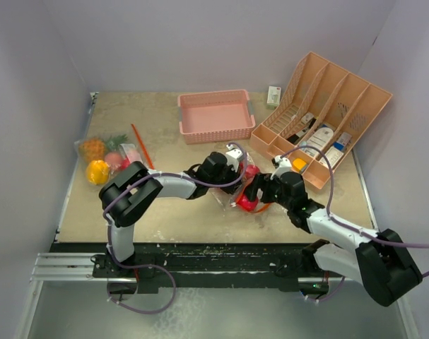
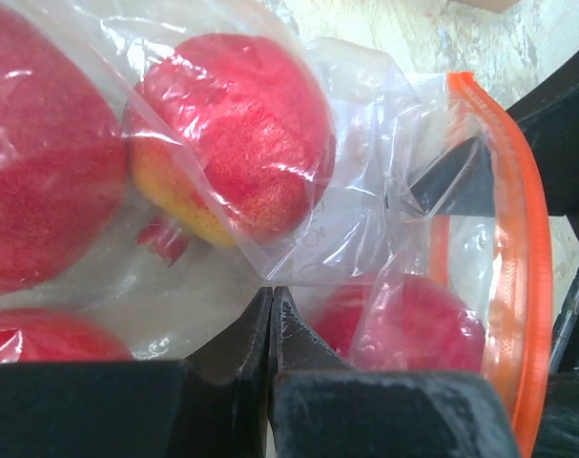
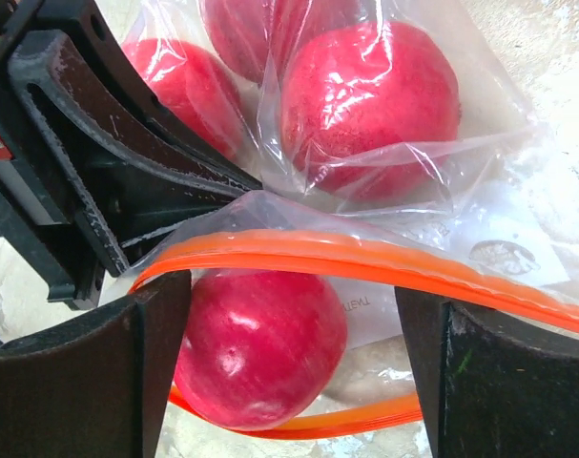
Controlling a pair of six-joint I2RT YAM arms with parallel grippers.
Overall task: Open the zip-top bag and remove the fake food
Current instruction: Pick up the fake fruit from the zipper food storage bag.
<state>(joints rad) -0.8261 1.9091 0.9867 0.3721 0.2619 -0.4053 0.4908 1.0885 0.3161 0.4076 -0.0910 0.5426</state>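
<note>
The table [image 1: 172, 212] carries a peach file rack [image 1: 355, 99] at the back right, with 4 slots holding white bottles and cartons [image 1: 320, 138]. Left of the rack sits a pink basket [image 1: 213, 94].

Both arms meet at the middle of the table over the zip-top bag [image 1: 244, 185], a clear pouch with an orange zip strip [image 2: 518, 239] that lies just in front of the basket.

The left gripper [image 2: 272, 301] has its 2 fingers pressed together with a fold of the bag's film pinched between them. At least 3 red round fruits [image 2: 241, 134] show through the plastic around it.

The right gripper [image 3: 294, 353] stands wide, 1 finger on each side of the bag's mouth. The zip strip arches between the fingers, and the mouth gapes. 1 glossy red fruit [image 3: 260, 348] sits in that opening, close against the left-hand finger in the view and apart from the other one. 3 more red fruits [image 3: 370, 100] lie deeper in the bag.

At the far left edge of the table are the pineapple [image 1: 94, 148], the yellow pepper [image 1: 97, 171] and some red pieces [image 1: 119, 161], possibly inside a second clear bag, though the top view is too small to be sure. An orange stick [image 1: 142, 145] lies beside them.
</note>
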